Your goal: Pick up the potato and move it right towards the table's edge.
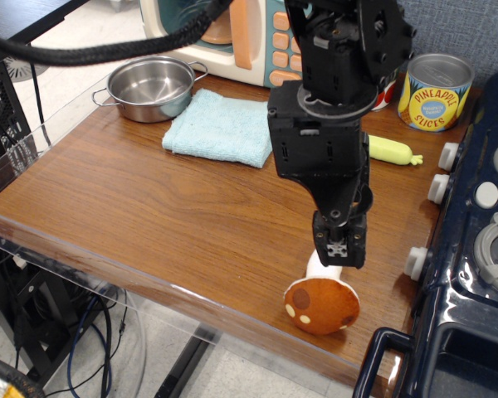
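— brown wood-grain tabletop [149,207] is seen, bounded by a clear acrylic rim along its near side; what is laid out on it?

— a steel pot [150,87] and a folded light-blue towel [222,126] are placed toward the back, with a toy microwave [232,33] behind them. a pineapple slices can [434,92] is stood at the far right, a yellow-green handle [390,150] is laid near it, and a dark blue toy stove [473,265] is set along the right side.

— and the potato?

— the potato [321,305] is rested on the tabletop close to the near edge, its white stub pointed away from the camera — nothing is gripped around it.

— what is shown of the end effector?

— the end effector [340,249] is hung just above the stub, pointed downward. nothing is held in it; how far the fingers are parted cannot be told, since they are viewed end-on.
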